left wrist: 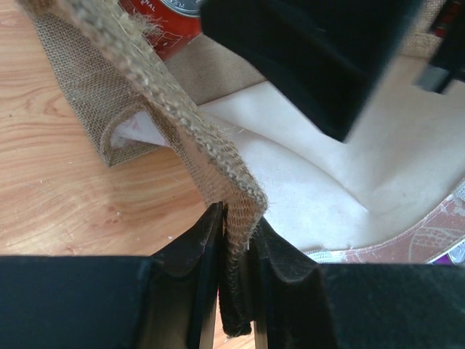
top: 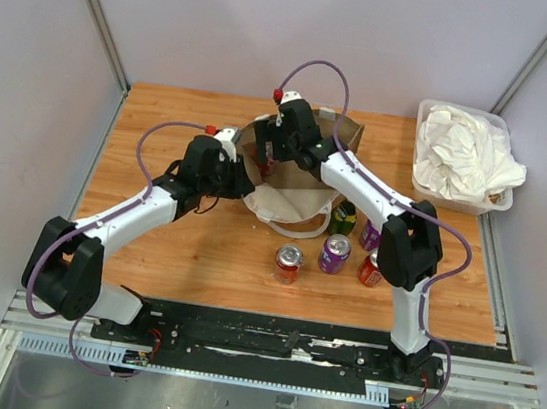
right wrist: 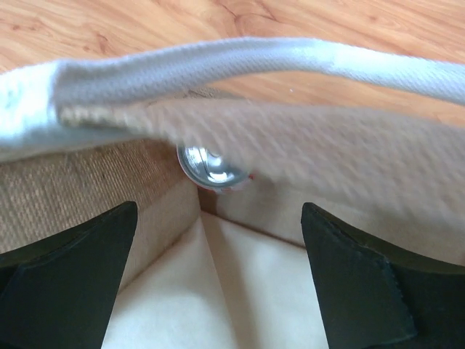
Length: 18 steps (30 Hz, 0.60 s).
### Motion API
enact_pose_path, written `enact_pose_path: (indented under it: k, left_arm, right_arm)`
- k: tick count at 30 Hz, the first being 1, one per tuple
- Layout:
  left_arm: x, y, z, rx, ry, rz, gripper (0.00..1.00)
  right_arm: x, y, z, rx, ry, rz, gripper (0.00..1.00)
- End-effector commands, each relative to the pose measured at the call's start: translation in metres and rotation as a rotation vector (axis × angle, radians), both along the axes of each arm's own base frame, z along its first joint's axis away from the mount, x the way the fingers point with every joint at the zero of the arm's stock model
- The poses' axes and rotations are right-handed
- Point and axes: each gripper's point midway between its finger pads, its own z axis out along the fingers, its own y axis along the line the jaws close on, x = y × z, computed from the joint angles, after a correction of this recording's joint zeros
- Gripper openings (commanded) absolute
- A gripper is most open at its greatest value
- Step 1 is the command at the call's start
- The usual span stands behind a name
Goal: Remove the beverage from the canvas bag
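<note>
Pinched between the left gripper's (left wrist: 234, 240) black fingers (left wrist: 185, 254) is the frayed rim of the canvas bag (left wrist: 182, 123), which sits mid-table. The right gripper (right wrist: 218, 291) hangs inside the bag's mouth, jaws wide apart and gripping nothing. Just past it a red beverage can (right wrist: 211, 166) lies in the bag's corner, silver end showing. On the bag's near side a purple can (top: 335, 254) stands on the table, other cans beside it.

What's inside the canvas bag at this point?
A red can sits in a corner of the bag, its silver top showing in the right wrist view. The rim and the right end effector cover most of it; other contents cannot be seen.
</note>
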Motion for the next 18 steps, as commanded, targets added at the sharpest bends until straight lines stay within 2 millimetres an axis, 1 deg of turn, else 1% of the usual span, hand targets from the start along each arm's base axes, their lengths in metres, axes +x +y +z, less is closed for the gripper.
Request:
enact_pose_path:
  k: [1,2,3,10,13,18]
  left_arm:
    - [0.004,-0.003,0.007,-0.001,-0.003,-0.018,0.24]
    - [0.005,-0.003,0.007,0.000,-0.003,-0.019,0.24]
    - [0.005,-0.003,0.006,0.002,-0.001,-0.020,0.24]
    - [0.008,-0.006,0.003,0.007,0.010,-0.031,0.24]
    - [0.008,-0.006,0.003,0.008,0.010,-0.033,0.24]
    - [0.008,-0.006,0.000,0.014,0.017,-0.035,0.24]
  right_arm:
    - [0.019,0.022,0.002,0.071,-0.018,0.034,0.96]
    - [0.022,0.025,-0.004,0.066,-0.012,0.032,0.98]
    - [0.025,0.026,-0.007,0.060,-0.013,0.029,1.00]
    - [0.042,0.023,-0.034,0.008,-0.003,-0.011,0.99]
    - [0.047,0.020,-0.050,-0.006,0.019,-0.015,0.98]
    - [0.052,0.022,-0.068,-0.003,0.041,-0.011,0.99]
